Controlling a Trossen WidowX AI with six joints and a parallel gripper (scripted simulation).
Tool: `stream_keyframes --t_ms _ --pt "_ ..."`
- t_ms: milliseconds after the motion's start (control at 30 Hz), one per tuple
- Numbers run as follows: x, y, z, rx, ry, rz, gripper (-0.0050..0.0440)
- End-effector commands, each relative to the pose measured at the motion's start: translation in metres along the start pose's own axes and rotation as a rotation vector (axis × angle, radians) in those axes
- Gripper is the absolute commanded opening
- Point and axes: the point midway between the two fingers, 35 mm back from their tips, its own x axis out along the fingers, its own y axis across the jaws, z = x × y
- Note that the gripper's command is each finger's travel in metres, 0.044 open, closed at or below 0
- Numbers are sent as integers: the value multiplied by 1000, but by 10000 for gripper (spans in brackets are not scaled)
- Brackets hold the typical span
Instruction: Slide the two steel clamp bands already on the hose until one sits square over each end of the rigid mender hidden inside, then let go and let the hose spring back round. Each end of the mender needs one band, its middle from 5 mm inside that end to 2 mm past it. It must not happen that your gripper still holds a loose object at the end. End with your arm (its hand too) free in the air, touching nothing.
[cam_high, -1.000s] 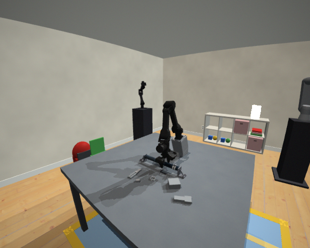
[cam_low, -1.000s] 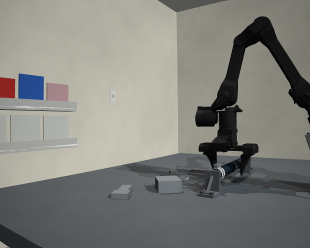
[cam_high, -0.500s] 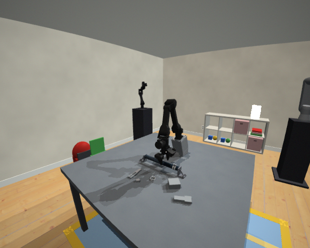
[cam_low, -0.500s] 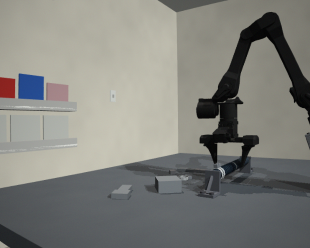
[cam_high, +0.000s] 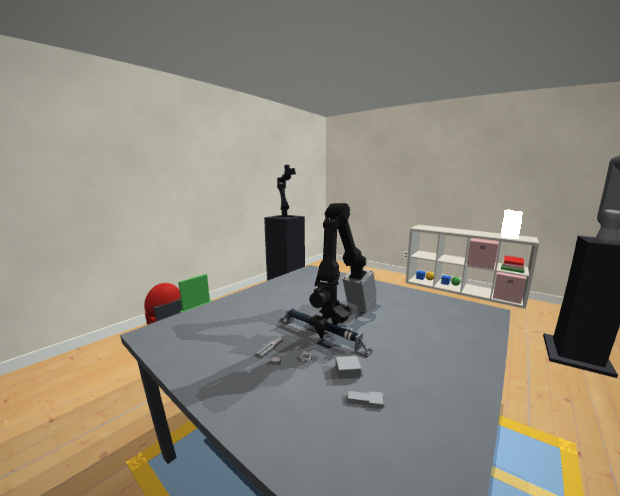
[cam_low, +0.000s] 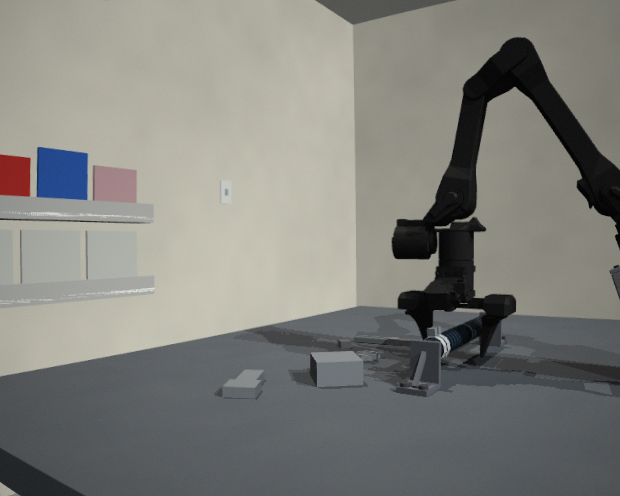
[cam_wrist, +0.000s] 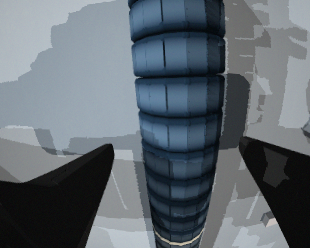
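A dark blue ribbed hose (cam_high: 324, 323) lies level between two grey end stands on the table. It also shows in the exterior view (cam_low: 461, 333) and runs up the middle of the wrist view (cam_wrist: 179, 119). A steel band (cam_low: 441, 343) sits on the hose near the closer stand (cam_low: 425, 364). In the wrist view a pale band (cam_wrist: 176, 237) crosses the hose low down. My gripper (cam_low: 455, 336) is open wide over the hose's middle, one finger on each side (cam_wrist: 179, 213), clear of the hose.
A grey block (cam_low: 336, 368) and a flat stepped grey piece (cam_low: 243, 385) lie near the closer stand. Small metal parts (cam_high: 268, 346) lie on the table in front of the hose. The arm's grey base (cam_high: 359, 290) stands behind the hose.
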Motion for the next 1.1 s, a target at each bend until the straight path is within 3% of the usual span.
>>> stream_keyframes --t_ms 0,200,533,1067 --pt "6 2 0 -1 -1 5 440" --pt "6 2 0 -1 -1 5 440" --pt "6 2 0 -1 -1 5 200" --pt "6 2 0 -1 -1 5 150"
